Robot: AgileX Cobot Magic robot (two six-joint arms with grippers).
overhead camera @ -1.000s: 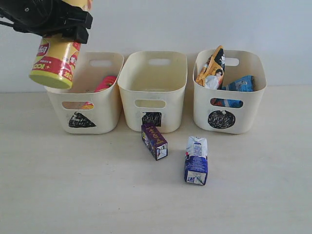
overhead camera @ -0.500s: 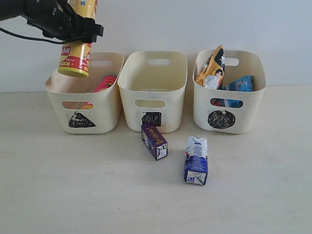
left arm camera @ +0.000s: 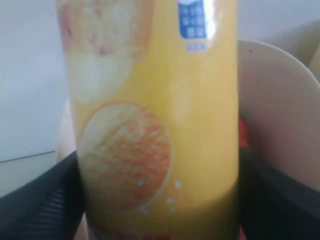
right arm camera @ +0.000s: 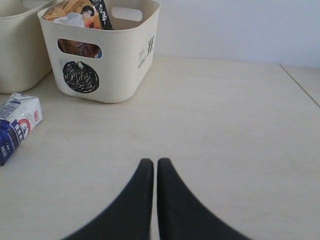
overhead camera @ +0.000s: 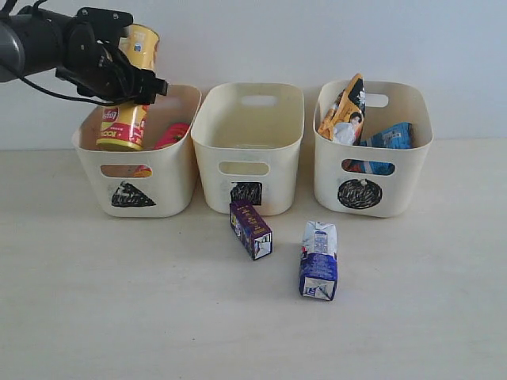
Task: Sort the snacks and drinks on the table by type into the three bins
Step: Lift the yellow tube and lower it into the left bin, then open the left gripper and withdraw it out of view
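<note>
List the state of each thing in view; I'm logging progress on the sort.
left gripper: shut on yellow chip tube
yellow chip tube: held tilted, lower end inside triangle bin
pink chip tube: lying in triangle bin
orange-black bag: standing in circle bin
blue bag: in circle bin
square bin: nothing showing inside
purple carton: lying on table
blue and white carton: lying on table
right gripper: shut, holding nothing

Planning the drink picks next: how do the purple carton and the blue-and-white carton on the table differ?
The purple carton is dark and looks smaller; the blue-and-white carton is paler and bulkier. The purple carton lies askew just in front of the square bin; the blue-and-white carton lies farther forward and to the right. Both lie flat on the table, outside any bin.
</note>
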